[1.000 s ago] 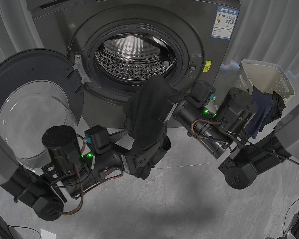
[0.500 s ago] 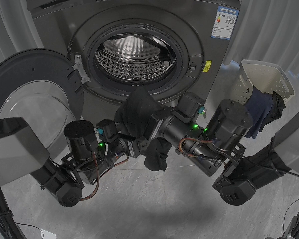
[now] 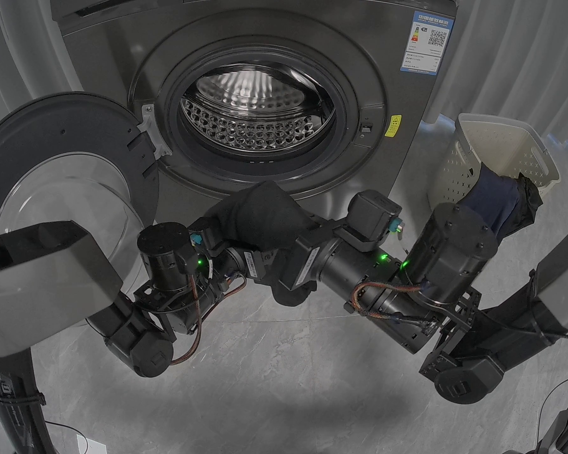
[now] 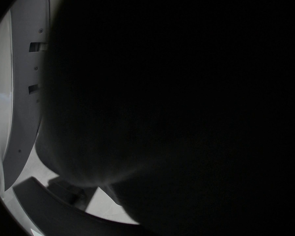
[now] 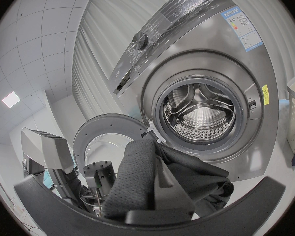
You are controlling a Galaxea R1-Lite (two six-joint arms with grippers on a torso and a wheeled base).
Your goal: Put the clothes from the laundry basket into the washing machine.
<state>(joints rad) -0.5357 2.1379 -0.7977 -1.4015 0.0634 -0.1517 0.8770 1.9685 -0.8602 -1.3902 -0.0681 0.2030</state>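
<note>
Grey tile floor (image 3: 284, 379); washing machine (image 3: 360, 64) door (image 3: 63, 133) hangs open at left. Left gripper (image 3: 272, 271) is buried under the black garment (image 3: 259, 219), still open and not yet gripping it. Right gripper (image 5: 150, 177) is clamped on the same garment, below the drum (image 3: 255, 111) mouth. Laundry basket (image 3: 511, 140) far right, navy clothes (image 3: 495, 200) draped over its rim.

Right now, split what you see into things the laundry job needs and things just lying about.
Job:
black garment, carried where the two arms meet
washing machine, with its open door
laundry basket
dark blue clothes, draped over its rim

Just there:
curtain
label sticker on the machine
grey floor
</note>
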